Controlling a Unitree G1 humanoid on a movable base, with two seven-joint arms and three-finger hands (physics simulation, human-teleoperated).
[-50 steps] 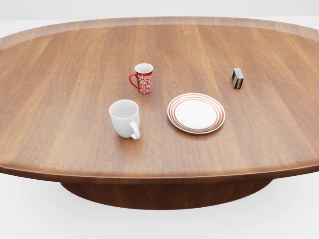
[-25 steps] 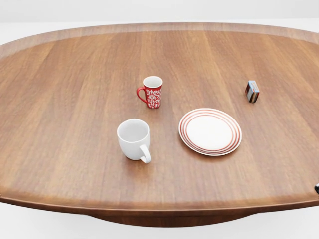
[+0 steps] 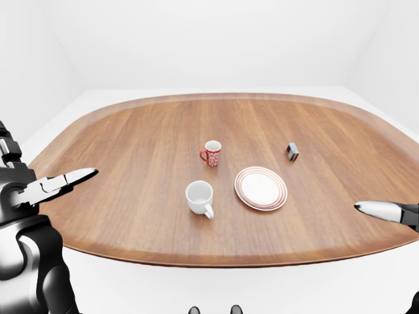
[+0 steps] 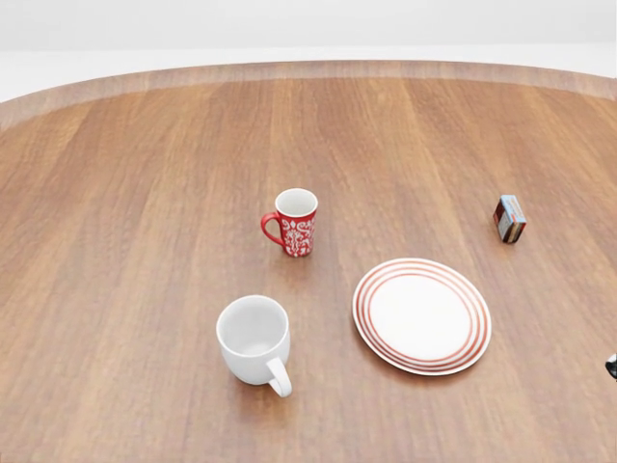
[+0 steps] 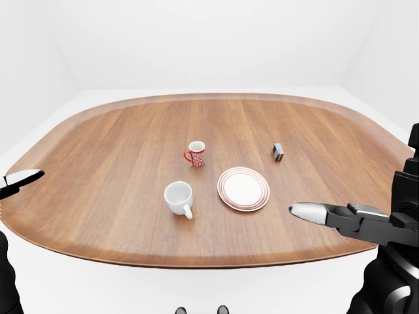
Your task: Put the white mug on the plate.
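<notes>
The white mug (image 4: pixel 254 338) stands upright on the wooden table (image 4: pixel 116 241), its handle toward the bottom right of the head view. The white plate with red rings (image 4: pixel 421 314) lies to its right, apart from it and bare. My left hand (image 3: pixel 69 178) is at the left of the left-eye view, over the table's left rim, fingers stretched out and empty. My right hand (image 5: pixel 314 212) is at the lower right of the right-eye view, over the table's near edge, fingers stretched out and empty. Both hands are far from the mug.
A red patterned mug (image 4: pixel 295 222) stands above the white mug in the head view. A small box (image 4: pixel 509 218) lies at the right. A dark tip of my right hand (image 4: pixel 612 365) shows at the head view's right edge. White floor and walls surround the table.
The camera has moved closer to the table: everything in the head view has grown and slid downward, and the table's near edge has left the picture. The things themselves have not moved.
</notes>
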